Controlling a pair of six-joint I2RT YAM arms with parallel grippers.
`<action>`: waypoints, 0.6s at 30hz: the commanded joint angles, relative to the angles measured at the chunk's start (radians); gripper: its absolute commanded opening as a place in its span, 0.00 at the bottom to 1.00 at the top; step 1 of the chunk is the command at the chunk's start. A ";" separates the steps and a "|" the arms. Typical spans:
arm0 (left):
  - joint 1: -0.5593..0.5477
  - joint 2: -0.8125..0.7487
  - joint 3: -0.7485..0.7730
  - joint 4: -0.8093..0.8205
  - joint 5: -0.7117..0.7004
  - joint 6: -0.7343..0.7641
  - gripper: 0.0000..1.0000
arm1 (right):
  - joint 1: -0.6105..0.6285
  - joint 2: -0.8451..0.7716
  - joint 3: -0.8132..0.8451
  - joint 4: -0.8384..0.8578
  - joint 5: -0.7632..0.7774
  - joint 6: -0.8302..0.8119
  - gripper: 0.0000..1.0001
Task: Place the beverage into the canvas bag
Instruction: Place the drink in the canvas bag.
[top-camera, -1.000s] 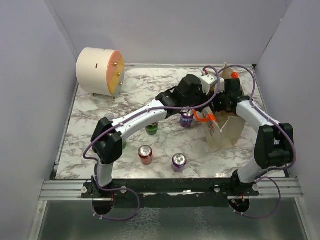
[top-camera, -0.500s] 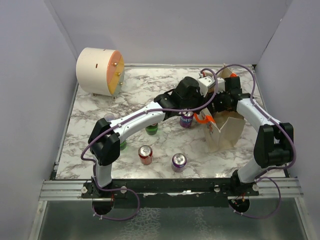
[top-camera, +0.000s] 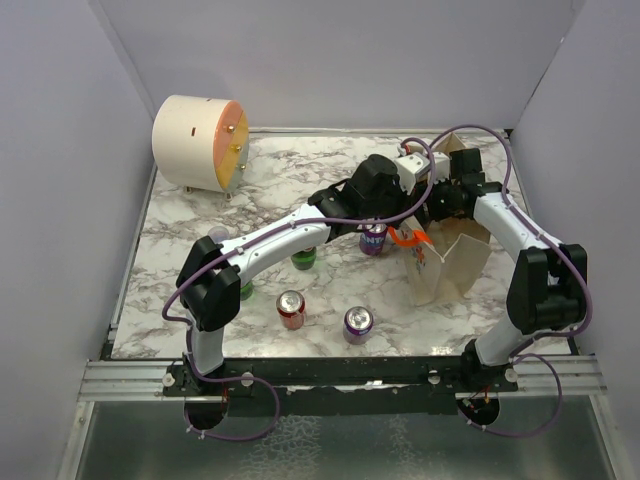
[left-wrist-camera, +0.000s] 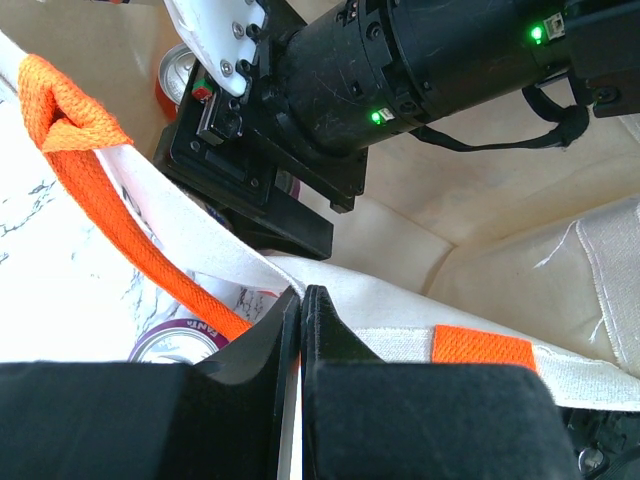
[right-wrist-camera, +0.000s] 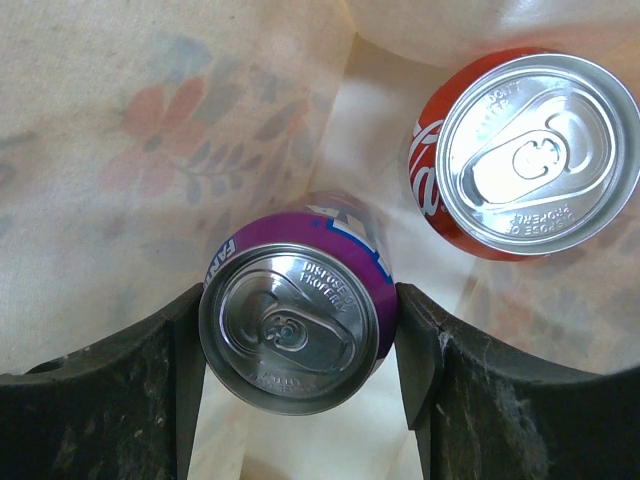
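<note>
The beige canvas bag (top-camera: 447, 268) with orange handles (top-camera: 408, 238) stands open at the right of the table. My left gripper (top-camera: 407, 210) is shut on the bag's near rim (left-wrist-camera: 360, 325), holding it open beside an orange handle (left-wrist-camera: 95, 185). My right gripper (top-camera: 447, 198) reaches down into the bag's mouth. In the right wrist view it (right-wrist-camera: 300, 300) is shut on a purple Fanta can (right-wrist-camera: 295, 335), held upright inside the bag. A red Coca-Cola can (right-wrist-camera: 520, 150) stands on the bag's floor beside it, and also shows in the left wrist view (left-wrist-camera: 175, 72).
Loose cans stand on the marble table: a purple one (top-camera: 373, 238) just left of the bag, a green one (top-camera: 303, 259), a red one (top-camera: 290, 308) and another purple one (top-camera: 357, 323). A cream drum with an orange face (top-camera: 200, 142) sits at the back left. Walls close in the back and both sides.
My left gripper has barely moved and the bag stands about as open as before. My right gripper has shifted slightly back over the bag's mouth with the can.
</note>
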 joint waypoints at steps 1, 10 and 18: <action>-0.013 -0.030 -0.011 0.011 0.027 -0.002 0.00 | 0.006 0.001 0.029 0.077 -0.075 0.004 0.35; -0.012 -0.028 -0.018 0.012 0.048 -0.009 0.00 | 0.006 -0.004 -0.069 0.166 -0.101 -0.050 0.36; -0.012 -0.034 -0.028 0.021 0.063 0.004 0.00 | 0.006 -0.022 -0.121 0.153 -0.095 -0.098 0.45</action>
